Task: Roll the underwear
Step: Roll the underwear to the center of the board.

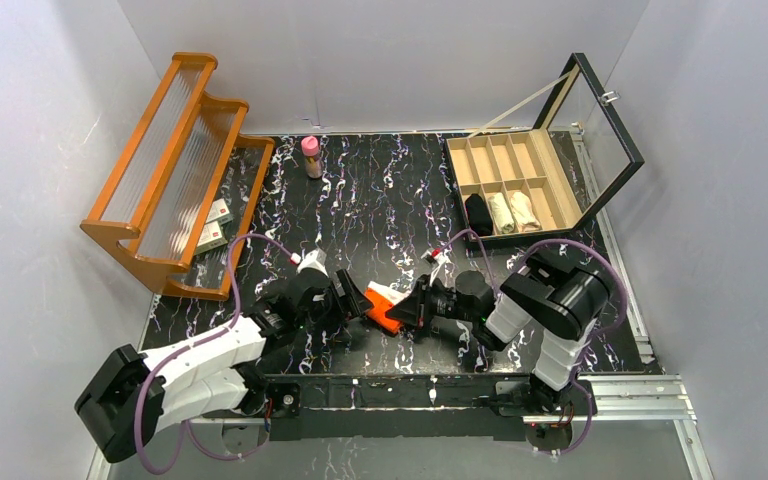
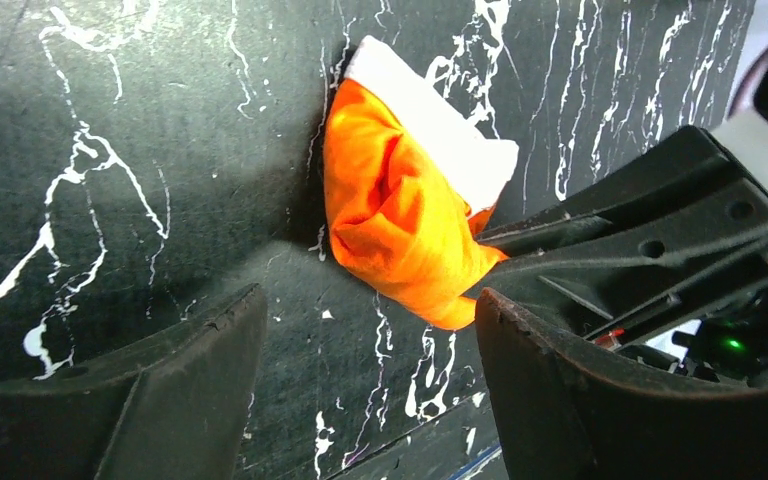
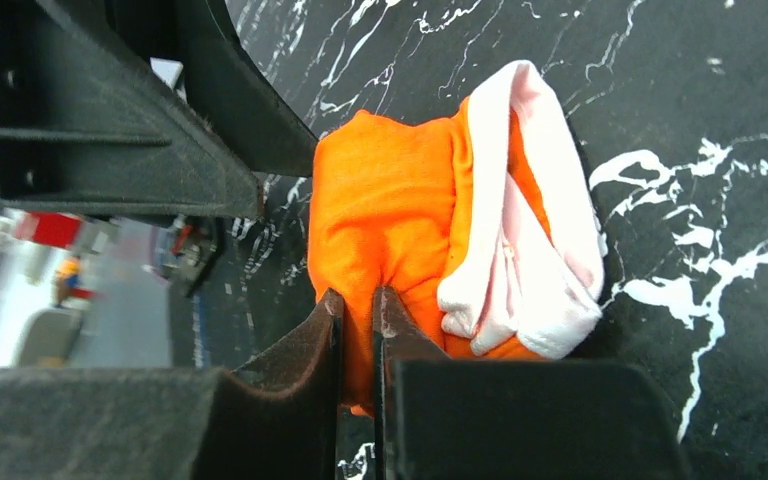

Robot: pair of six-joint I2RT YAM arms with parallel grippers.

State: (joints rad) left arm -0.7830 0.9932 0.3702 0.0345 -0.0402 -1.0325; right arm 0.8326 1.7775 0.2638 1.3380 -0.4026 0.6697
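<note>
Right gripper (image 3: pixel 358 305) is pinched tight on a fold of the orange underwear (image 3: pixel 390 210), which lies bunched into a loose roll, white trim outward, on the black marble table (image 1: pixel 380 200) just in front of both arms. Left gripper (image 2: pixel 368 305) hangs spread wide just beside the bundle, holding nothing. Rolling looks close to done. The next move, I judge, calls for keeping the roll on the table while the left gripper closes on it and the right one lets go.

We are looking into a lab test cell: white walls (image 1: pixel 30 150) are enclosing a marbled tabletop (image 1: pixel 380 210) edged with aluminium rails (image 1: pixel 640 385).
</note>
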